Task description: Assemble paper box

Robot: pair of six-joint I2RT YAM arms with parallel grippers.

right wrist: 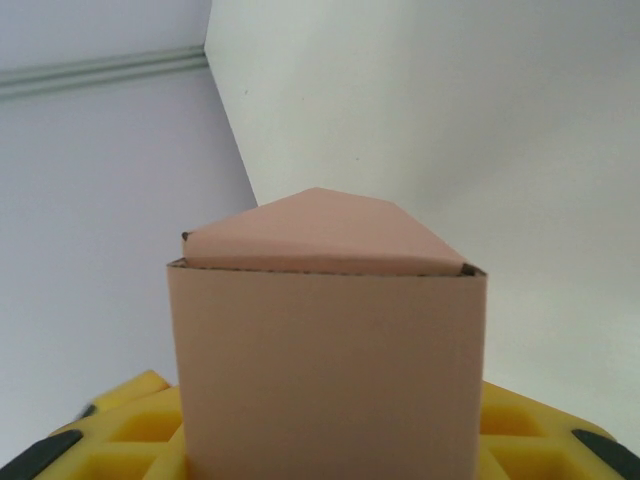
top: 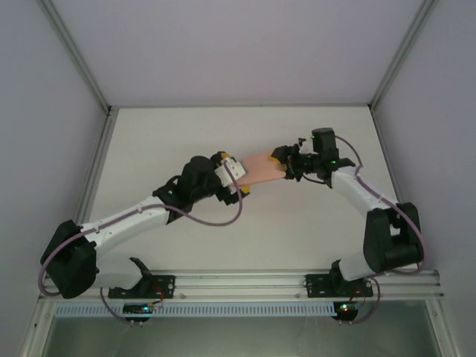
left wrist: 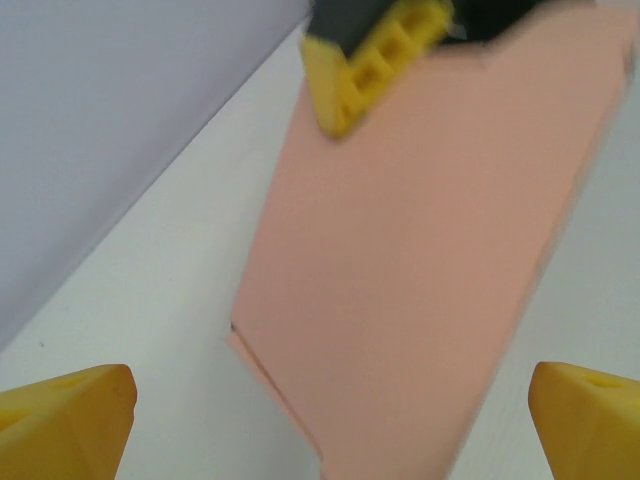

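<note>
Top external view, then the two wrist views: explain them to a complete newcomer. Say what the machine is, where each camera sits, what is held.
The machine is two robot arms bolted at the near edge of a white table. The top external view looks down from above and behind them, left arm on the left. Each wrist view comes from a camera on one arm, looking along its yellow fingers. The object is a salmon-pink paper box, already folded into shape. The right end effector grips one end; its wrist view shows the box between the fingers, an end flap folded over. The left end effector is open, its fingertips wide on either side of the box, not touching it.
</note>
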